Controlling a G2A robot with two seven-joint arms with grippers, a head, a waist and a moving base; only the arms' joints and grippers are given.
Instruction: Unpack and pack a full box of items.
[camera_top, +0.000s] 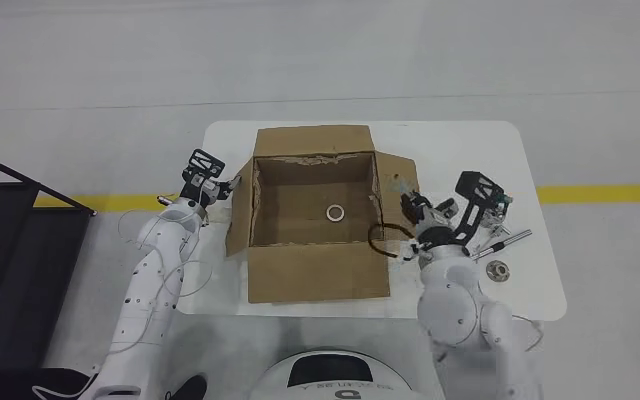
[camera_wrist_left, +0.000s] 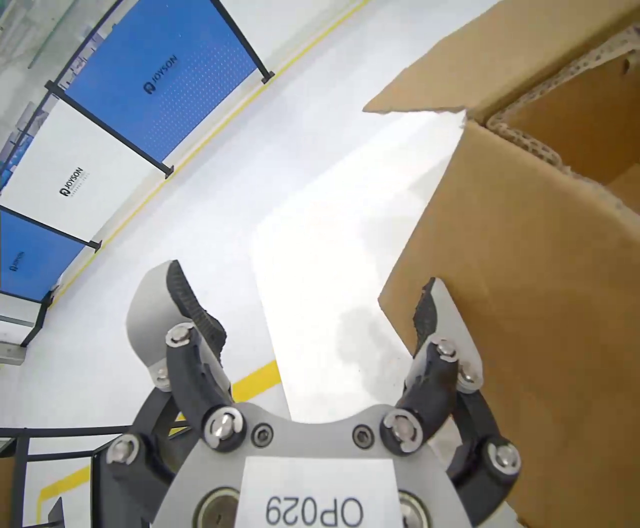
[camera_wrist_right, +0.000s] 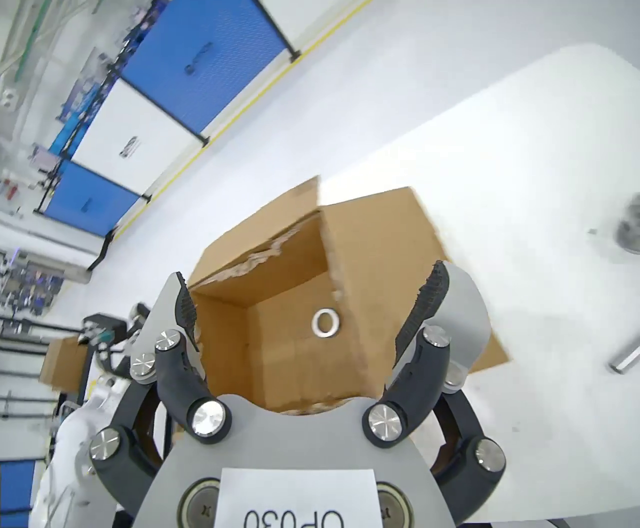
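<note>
Packing, just begun I judge: one metal ring (camera_top: 336, 212) on floor of cardboard box (camera_top: 315, 275) on bench (camera_top: 480, 150). L tool (camera_wrist_left: 300, 280) spread, empty, beside box's outer wall; R tool (camera_wrist_right: 310, 285) spread, empty, above rim. Next: R tool goes out right, over metal parts beside box.

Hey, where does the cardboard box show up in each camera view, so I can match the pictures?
Top view: cardboard box open at mid-table, flaps spread, between the arms.
Left wrist view: the cardboard box rises as an outer wall just past the left gripper.
Right wrist view: the cardboard box opens beyond the right gripper, a metal ring on its floor.
Shared landmark: the white table under the box.
</note>
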